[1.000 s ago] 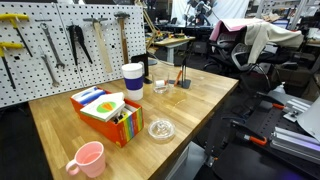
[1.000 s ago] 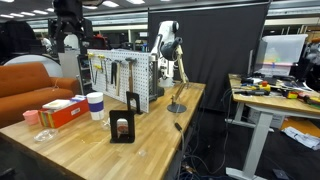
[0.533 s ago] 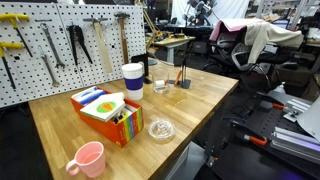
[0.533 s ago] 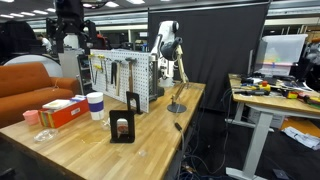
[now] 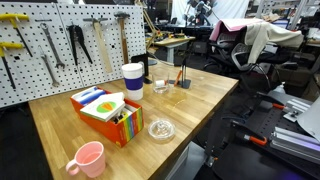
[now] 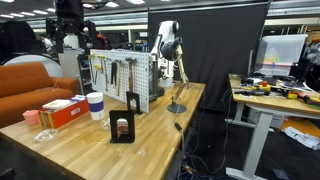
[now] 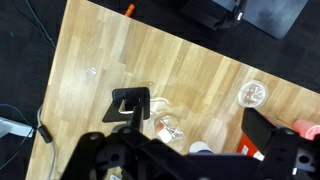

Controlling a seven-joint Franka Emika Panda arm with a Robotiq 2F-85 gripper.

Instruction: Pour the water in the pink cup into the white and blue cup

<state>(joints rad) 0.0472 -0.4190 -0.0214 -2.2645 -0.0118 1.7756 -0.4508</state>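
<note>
The pink cup (image 5: 88,158) stands upright near the table's front corner, handle to the left; an exterior view shows it small at the far end (image 6: 31,117). The white and blue cup (image 5: 133,79) stands by the pegboard, behind an orange box (image 5: 105,112), and shows in the other exterior view too (image 6: 96,105). My gripper (image 6: 68,40) hangs high above that end of the table, open and empty. In the wrist view my gripper (image 7: 190,160) looks down from far up. Its dark fingers partly hide the white and blue cup (image 7: 203,148) and the pink cup (image 7: 305,128).
Two clear glass dishes (image 5: 161,129) (image 5: 161,88) sit on the wooden table (image 5: 210,95). A black stand (image 6: 123,120) is near the table's middle. A pegboard with tools (image 5: 60,45) borders one long side. Chairs and desks surround the table.
</note>
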